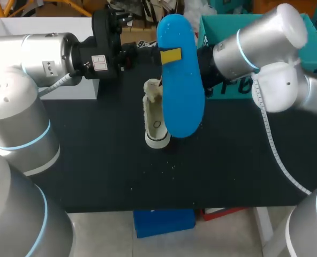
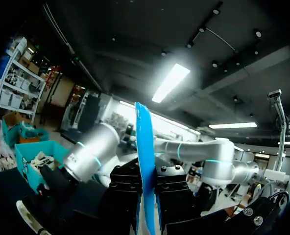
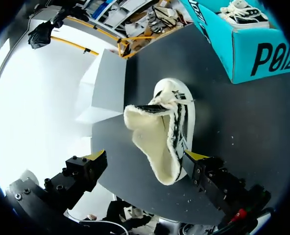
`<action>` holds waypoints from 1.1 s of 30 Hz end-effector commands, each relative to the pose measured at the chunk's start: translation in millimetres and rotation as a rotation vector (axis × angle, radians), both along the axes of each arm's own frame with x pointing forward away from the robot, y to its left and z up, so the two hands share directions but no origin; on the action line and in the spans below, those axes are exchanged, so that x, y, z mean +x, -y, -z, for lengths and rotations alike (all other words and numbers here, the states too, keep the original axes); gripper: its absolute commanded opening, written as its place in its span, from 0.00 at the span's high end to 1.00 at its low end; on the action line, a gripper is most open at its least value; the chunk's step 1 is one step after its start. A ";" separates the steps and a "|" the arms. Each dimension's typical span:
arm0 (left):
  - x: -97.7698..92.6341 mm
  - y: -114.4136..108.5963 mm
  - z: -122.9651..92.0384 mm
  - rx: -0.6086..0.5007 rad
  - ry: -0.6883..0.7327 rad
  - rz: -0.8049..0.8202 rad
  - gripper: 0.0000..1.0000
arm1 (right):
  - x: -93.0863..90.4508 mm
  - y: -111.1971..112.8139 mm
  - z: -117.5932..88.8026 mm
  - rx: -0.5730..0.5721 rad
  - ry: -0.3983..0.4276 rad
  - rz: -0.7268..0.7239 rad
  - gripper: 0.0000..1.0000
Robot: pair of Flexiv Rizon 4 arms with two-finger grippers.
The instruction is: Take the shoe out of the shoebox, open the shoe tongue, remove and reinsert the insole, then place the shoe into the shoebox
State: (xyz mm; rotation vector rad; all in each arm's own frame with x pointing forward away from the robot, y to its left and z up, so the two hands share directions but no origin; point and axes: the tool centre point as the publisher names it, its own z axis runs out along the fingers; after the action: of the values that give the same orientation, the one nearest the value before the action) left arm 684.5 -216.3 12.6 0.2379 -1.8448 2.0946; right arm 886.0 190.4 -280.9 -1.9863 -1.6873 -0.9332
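At one o'clock from the shoe (image 1: 156, 126), left fingers (image 1: 171, 55) pinch the insole (image 1: 182, 101) while right fingers (image 3: 97, 157) are spread, so the free shoe may tip when pushed.

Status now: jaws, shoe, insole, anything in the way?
Left gripper, jaws shut on blue insole, held upright. Right gripper, jaws open above shoe on table. Second shoe in shoebox.
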 end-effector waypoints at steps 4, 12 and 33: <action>-0.7 0.6 0.2 0.003 -0.001 -0.002 1.00 | -10.9 9.1 -3.1 0.394 0.050 -0.007 0.00; -0.7 0.6 0.2 0.003 -0.001 -0.002 1.00 | -11.9 13.6 -15.0 0.543 0.065 -0.006 0.00; -13.7 8.8 18.6 0.060 0.427 0.009 1.00 | -13.3 18.5 -31.5 0.664 0.158 -0.063 0.00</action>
State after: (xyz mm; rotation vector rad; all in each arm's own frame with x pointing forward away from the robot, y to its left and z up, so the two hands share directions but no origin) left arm 673.3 -222.0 3.4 -0.0068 -2.0015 2.1677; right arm 873.7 171.7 -246.7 -1.5184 -1.3226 -1.3687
